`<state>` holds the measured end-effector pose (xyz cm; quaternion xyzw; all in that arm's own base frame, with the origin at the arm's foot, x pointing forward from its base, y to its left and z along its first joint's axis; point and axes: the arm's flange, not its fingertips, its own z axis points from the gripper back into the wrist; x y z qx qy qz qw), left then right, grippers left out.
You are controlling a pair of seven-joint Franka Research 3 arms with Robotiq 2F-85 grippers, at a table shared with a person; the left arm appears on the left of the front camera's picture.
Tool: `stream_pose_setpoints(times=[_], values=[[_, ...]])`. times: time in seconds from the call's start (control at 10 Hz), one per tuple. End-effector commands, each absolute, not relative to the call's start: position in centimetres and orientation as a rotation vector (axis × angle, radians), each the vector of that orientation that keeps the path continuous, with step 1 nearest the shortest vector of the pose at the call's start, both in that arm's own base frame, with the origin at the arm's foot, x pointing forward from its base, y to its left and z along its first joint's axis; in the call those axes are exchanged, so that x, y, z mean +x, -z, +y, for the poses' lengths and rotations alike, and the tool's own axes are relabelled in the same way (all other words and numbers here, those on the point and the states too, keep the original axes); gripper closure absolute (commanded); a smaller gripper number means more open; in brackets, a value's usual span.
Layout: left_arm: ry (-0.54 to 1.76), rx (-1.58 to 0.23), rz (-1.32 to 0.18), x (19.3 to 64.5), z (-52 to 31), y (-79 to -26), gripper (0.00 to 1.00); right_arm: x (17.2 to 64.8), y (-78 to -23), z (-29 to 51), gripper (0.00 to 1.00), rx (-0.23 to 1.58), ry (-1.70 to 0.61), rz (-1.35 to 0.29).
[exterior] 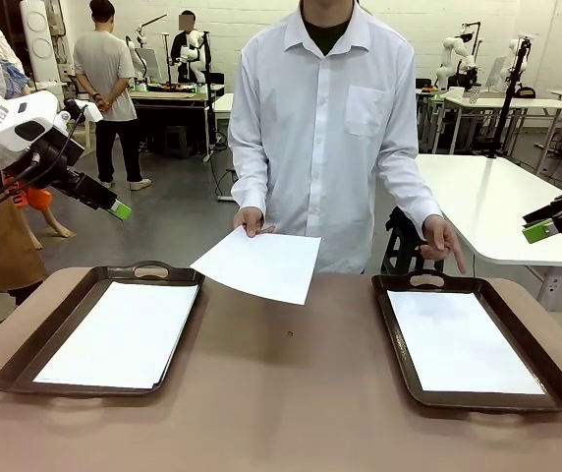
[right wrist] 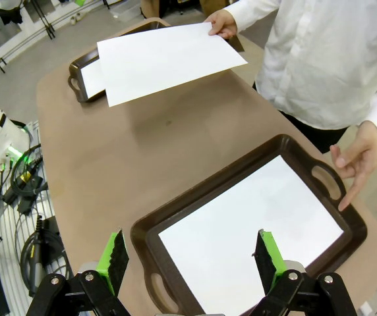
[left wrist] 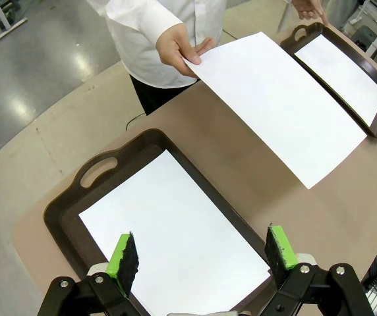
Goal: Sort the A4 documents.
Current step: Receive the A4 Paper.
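Your left gripper (left wrist: 202, 253) is wide open and holds nothing. It hangs over the left tray (left wrist: 70, 204), which has a white sheet (left wrist: 175, 243) lying flat in it. Your right gripper (right wrist: 192, 257) is wide open and empty too, above the right tray (right wrist: 145, 227) with its own sheet (right wrist: 248, 230).

The person's hand (exterior: 252, 221) holds out a loose sheet (exterior: 259, 264) over the table (exterior: 291, 393), between the trays. Their other hand (exterior: 445, 241) points at the right tray.

You look to be at the hand-over step. Next, I think you must take the loose sheet by its edge, softly, and lay it in the right tray.
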<state>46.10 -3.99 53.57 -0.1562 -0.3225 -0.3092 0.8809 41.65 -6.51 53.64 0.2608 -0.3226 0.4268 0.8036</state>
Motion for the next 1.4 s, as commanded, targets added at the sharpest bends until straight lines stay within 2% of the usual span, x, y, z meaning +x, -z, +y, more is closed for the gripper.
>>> stream_pose_setpoints(times=[0.0,0.7,1.3], values=[[0.649,-0.335,-0.674,46.0,-3.8,-53.5,0.0,41.6,-53.5,-6.4,0.0,0.559,-0.925,-0.693],[0.649,-0.335,-0.674,46.0,-3.8,-53.5,0.0,41.6,-53.6,-6.5,0.0,0.559,-0.914,-0.691],[0.649,-0.335,-0.674,46.0,-3.8,-53.5,0.0,48.6,-48.9,1.6,0.0,0.851,-0.684,-0.415]])
